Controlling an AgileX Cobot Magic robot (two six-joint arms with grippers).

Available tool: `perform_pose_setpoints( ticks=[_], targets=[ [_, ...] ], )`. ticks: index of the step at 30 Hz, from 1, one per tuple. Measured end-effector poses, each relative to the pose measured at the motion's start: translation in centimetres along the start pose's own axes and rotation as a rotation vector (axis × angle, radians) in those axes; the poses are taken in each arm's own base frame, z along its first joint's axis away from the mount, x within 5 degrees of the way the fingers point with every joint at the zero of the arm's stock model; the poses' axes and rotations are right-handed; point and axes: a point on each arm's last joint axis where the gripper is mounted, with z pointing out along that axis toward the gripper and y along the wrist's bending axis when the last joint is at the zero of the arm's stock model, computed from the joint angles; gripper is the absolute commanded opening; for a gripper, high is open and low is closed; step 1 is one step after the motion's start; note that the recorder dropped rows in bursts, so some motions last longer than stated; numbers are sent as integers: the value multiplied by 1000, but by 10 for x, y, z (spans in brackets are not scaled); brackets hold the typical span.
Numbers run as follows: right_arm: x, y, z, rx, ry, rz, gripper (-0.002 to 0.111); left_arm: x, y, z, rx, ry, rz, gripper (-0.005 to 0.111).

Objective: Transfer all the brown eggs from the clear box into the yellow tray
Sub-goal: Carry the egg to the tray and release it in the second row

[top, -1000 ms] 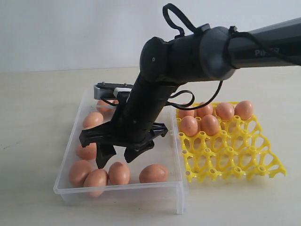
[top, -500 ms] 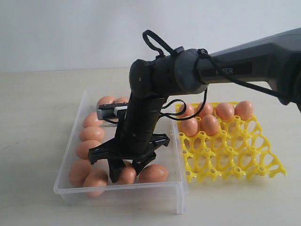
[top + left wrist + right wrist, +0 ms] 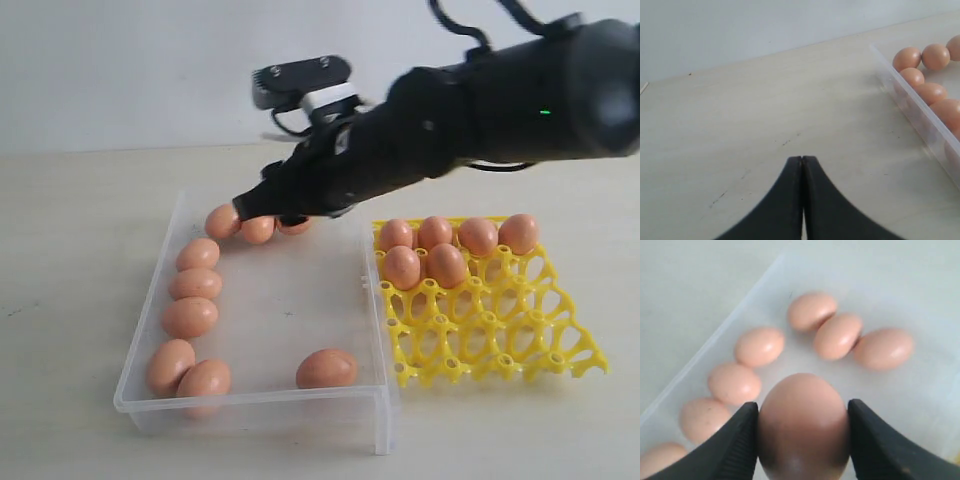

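Six brown eggs sit in the yellow tray and nine more lie loose in the clear box, so the job looks less than half done. The right claw grasps a tenth egg in the air over the box's far end; its long axis seems to run along the jaws, narrower end pointing out past their tips. The left claw is clenched on nothing over the table beside the box.
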Motion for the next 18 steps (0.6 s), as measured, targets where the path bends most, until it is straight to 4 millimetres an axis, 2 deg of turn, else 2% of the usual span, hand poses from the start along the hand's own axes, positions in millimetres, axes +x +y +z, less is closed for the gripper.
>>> perform_pose_setpoints(
  ticks=[3,7,12,18],
  targets=[
    [12,-26,-23,63,-140,19,0,0,0,0,0,0,0,0],
    [42,-57,-44,148,-235,-14,0,0,0,0,0,0,0,0],
    [78,-89,-55,227,-274,-45,0,0,0,0,0,0,0,0],
    [107,-117,-65,310,-305,2,0,0,0,0,0,0,0,0]
  ],
)
